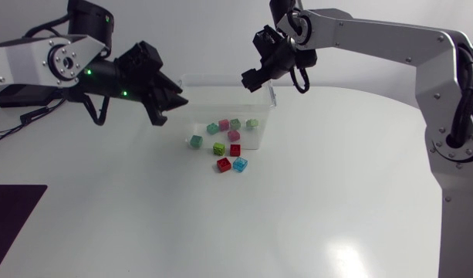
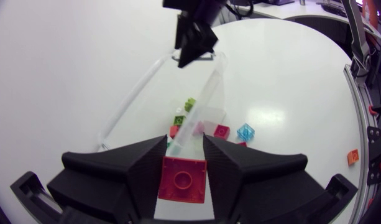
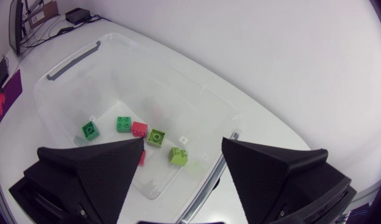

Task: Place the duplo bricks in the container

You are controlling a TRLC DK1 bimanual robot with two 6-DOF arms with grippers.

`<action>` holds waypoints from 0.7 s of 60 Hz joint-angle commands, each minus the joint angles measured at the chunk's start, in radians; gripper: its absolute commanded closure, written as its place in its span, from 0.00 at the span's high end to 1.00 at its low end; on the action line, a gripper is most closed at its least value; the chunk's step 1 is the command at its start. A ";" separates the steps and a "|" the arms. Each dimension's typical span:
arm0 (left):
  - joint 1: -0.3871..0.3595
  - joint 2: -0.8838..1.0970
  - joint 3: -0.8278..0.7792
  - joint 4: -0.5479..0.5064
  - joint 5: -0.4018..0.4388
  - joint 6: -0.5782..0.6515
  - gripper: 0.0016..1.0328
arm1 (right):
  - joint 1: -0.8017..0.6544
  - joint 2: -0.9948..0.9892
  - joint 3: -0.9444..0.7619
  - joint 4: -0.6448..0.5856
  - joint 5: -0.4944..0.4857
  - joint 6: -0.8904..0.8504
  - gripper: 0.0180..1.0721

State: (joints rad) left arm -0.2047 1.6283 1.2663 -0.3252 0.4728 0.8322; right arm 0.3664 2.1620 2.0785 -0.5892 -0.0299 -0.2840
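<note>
A clear plastic container [image 1: 221, 79] stands at the back middle of the table. Several green, lime and red duplo bricks [image 3: 155, 136] lie on its floor. More bricks sit on the table beside it, among them a red one [image 1: 224, 164] and a blue one [image 1: 240, 164]. My left gripper [image 1: 170, 104] hangs left of the container, shut on a red brick [image 2: 183, 179] that shows only in the wrist views. My right gripper [image 1: 251, 81] hovers over the container's right rim [image 3: 178, 68], open and holding nothing. It also shows ahead of the left gripper [image 2: 185, 140] as a dark shape [image 2: 193, 46].
A black mat [image 1: 12, 224] covers the table's front left corner. A dark box with cables [image 1: 16, 94] lies at the far left. The loose red brick [image 2: 222, 130] and blue brick [image 2: 245, 132] lie just outside the container wall [image 2: 206, 93].
</note>
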 commanded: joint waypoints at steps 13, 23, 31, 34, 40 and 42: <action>-0.015 0.180 0.265 0.064 0.012 -0.147 0.19 | 0.012 -0.240 -0.253 0.020 -0.021 -0.014 0.95; -0.018 0.298 0.386 0.072 0.012 -0.189 0.19 | 0.032 -0.340 -0.393 0.031 -0.025 -0.021 0.95; -0.022 0.383 0.476 0.072 0.010 -0.228 0.19 | 0.051 -0.401 -0.517 0.057 -0.028 -0.032 0.95; -0.029 0.410 0.504 0.074 0.007 -0.235 0.19 | 0.057 -0.419 -0.567 0.077 -0.027 -0.035 0.95; -0.038 0.462 0.556 0.072 -0.002 -0.251 0.19 | 0.074 -0.441 -0.656 0.101 -0.028 -0.046 0.95; -0.042 0.478 0.570 0.072 -0.005 -0.252 0.19 | 0.080 -0.444 -0.679 0.109 -0.028 -0.049 0.95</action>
State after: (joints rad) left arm -0.2317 2.0541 1.7779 -0.2615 0.4679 0.6079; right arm 0.4305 1.7355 1.4719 -0.4969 -0.0532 -0.3080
